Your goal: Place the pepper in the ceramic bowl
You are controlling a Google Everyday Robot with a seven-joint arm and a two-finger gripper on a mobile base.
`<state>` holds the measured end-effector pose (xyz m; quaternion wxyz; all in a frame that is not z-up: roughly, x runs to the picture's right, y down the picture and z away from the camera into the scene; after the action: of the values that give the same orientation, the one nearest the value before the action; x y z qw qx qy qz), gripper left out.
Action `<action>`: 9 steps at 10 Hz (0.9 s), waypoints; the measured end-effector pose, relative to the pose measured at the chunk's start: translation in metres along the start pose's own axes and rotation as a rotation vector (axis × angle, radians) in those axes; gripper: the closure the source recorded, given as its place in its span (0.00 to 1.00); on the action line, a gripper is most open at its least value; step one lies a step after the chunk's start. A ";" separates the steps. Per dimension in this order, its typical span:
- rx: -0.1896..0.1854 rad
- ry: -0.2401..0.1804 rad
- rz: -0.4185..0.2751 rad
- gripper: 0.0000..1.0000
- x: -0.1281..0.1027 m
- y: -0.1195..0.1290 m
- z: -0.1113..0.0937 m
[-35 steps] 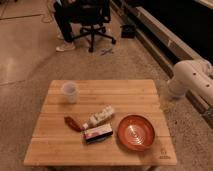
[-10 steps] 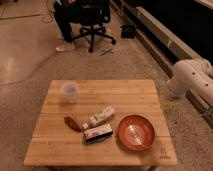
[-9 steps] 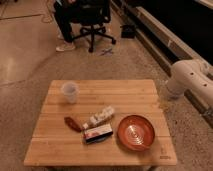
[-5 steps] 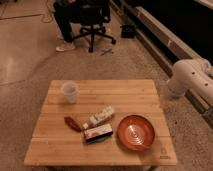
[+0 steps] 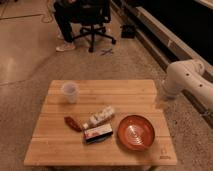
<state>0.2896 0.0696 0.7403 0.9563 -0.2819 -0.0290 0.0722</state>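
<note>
So here's where your setup is. The wooden slatted bench (image 5: 125, 92) carries everything. The small dark red chili-shaped pepper (image 5: 73, 123) lies flat on the bench, left of centre, tapered end pointing down-right. It's well apart from the wide, glossy reddish-orange ceramic bowl (image 5: 136, 133), which sits toward the front right corner with nothing in it.

Between those two you've got a red-and-white rectangular box (image 5: 98, 133) lying just right of the pepper, near it but I can't tell if they touch. A small white bottle (image 5: 100, 117) lies on its side just behind the box. A translucent plastic cup (image 5: 69, 92) stands upright farther back on the left, on its own.

Your robot's white arm (image 5: 182, 77) comes in from the right and bends down toward the bench's right edge. The hand (image 5: 161, 102) hangs at the end of it, just off that edge, about level with the middle of the bench and behind the bowl. Its fingers are partly open and it isn't gripping anything. It's well away from the pepper.

Back on the speckled floor there's a black office chair (image 5: 92, 20) with someone seated in it.
</note>
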 end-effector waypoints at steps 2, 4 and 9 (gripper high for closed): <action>-0.001 0.001 0.004 0.59 0.003 0.005 0.003; -0.002 0.003 -0.008 0.59 -0.011 0.000 0.001; 0.000 0.002 -0.010 0.59 -0.009 -0.002 -0.002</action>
<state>0.2810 0.0655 0.7401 0.9567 -0.2816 -0.0291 0.0673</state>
